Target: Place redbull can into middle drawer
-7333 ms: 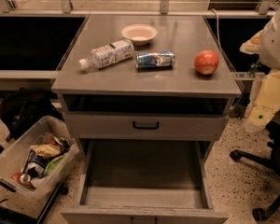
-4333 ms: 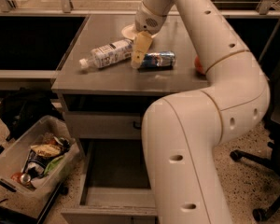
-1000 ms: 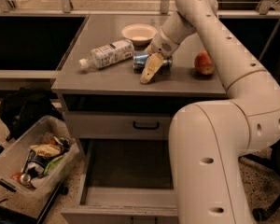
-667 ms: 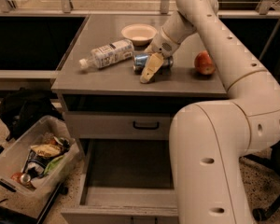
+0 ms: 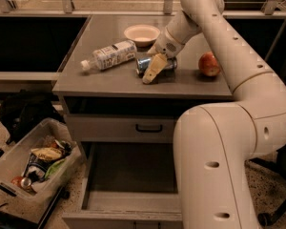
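The redbull can lies on its side on the cabinet top, blue and silver, between the bottle and the apple. My gripper is down at the can, reaching in from the upper right. Its tan front part crosses the can's middle and hides part of it. The middle drawer is pulled out below the cabinet front. Its flat grey floor is bare.
A clear plastic bottle with a white label lies left of the can. A white bowl sits behind it and a red apple to its right. A shut drawer front with a black handle is above the open drawer. A bin of trash stands on the floor at the left.
The arm came in from the right and lowered onto the can. Over the last second it has barely moved, and the can lies where it was.
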`<state>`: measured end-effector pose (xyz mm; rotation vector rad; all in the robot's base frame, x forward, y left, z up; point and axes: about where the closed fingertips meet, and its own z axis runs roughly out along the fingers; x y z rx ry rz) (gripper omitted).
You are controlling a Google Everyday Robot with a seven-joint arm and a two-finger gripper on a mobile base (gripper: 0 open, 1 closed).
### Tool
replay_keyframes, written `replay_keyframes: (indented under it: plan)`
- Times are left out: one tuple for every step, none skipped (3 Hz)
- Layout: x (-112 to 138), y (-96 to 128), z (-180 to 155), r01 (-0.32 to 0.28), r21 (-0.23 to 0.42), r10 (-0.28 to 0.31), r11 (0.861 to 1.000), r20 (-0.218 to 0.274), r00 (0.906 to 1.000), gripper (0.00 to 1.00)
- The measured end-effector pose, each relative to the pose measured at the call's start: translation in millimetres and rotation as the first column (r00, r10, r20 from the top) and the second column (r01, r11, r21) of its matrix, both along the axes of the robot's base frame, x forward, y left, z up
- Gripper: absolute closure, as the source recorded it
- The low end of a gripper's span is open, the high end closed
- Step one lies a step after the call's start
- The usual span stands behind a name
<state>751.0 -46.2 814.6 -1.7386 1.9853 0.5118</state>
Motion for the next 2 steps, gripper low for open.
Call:
replay_keyframes:
  plan:
    - [0.0,0.0,0.0,0.000,0.000,0.000,1.000,0.000,1.0000,1.00]
    - [0.0,0.0,0.1,0.000,0.000,0.000,1.000,0.000,1.0000,1.00]
